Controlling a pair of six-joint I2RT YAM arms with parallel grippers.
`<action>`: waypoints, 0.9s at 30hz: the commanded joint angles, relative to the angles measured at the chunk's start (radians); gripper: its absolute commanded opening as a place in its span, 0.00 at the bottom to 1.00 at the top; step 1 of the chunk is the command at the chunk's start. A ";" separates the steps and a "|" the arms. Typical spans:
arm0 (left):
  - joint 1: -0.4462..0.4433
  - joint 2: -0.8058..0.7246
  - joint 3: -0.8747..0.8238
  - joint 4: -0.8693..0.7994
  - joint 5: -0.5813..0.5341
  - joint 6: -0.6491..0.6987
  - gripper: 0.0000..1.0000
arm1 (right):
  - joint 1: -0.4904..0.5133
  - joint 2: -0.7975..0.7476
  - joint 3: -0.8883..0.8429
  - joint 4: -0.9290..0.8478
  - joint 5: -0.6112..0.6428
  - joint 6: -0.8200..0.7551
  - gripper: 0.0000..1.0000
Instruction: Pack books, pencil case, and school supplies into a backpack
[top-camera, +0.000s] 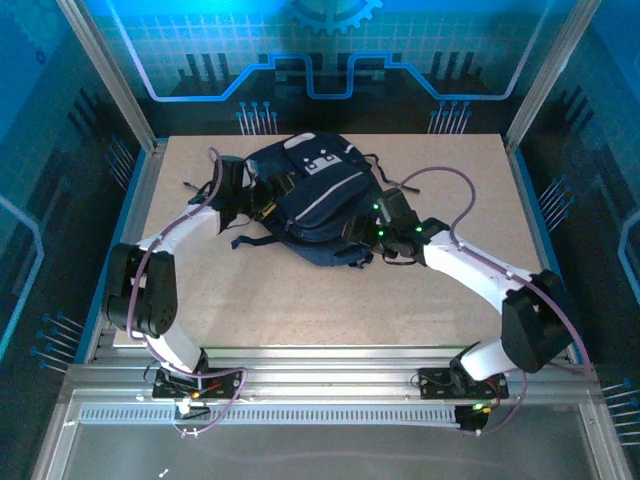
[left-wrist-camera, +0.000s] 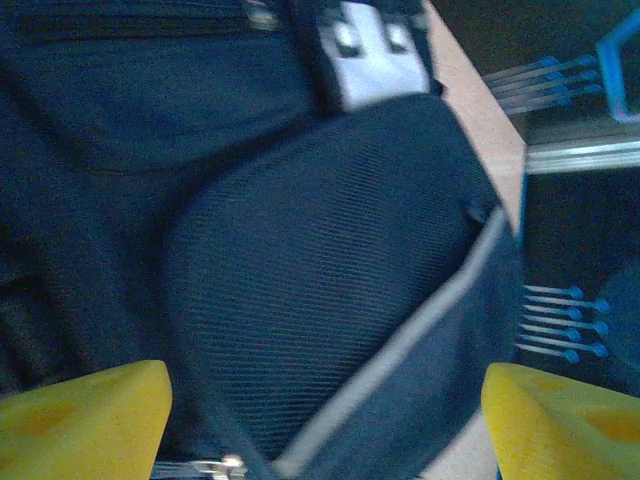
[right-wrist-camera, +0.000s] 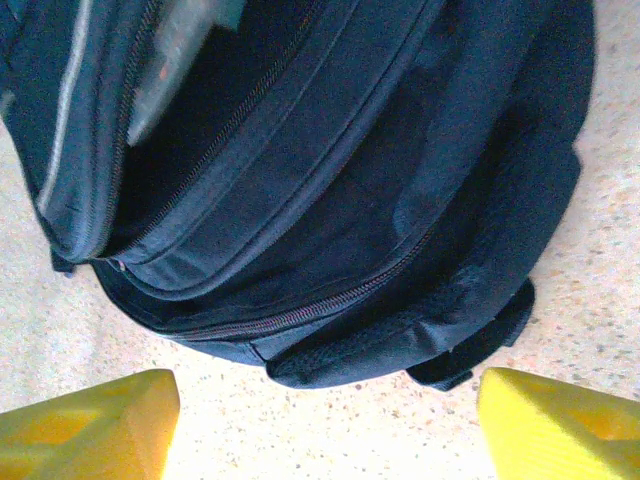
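Large navy-blue fabric backpack (top-camera: 310, 200) with a pale stripe, lying at upper centre of the speckled beige tabletop (top-camera: 300, 310). The left jaws, at its left flank, and the right jaws, at its lower right, both stand apart, clamping nothing. One compartment gapes; a pale item (right-wrist-camera: 175, 45) inside is too blurred to identify. Packing appears nearly complete; the next move probably calls for finding the zip pull. No legible writing.

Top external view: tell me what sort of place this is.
Probably a robot test cell or exhibit booth, not a classroom: slanted aluminium frame posts, blue wall panels printed with circuit patterns, and a speckled beige tabletop carrying a large navy-blue fabric backpack.
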 joint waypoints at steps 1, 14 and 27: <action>0.015 -0.024 -0.062 0.042 -0.068 -0.037 0.82 | 0.045 0.058 0.043 0.039 0.000 -0.001 0.79; 0.031 0.140 -0.077 0.157 -0.165 -0.095 0.69 | 0.080 0.126 0.039 0.065 0.040 0.040 0.80; -0.098 0.163 -0.139 0.268 -0.152 -0.183 0.00 | 0.109 0.130 0.051 0.122 0.014 -0.009 0.79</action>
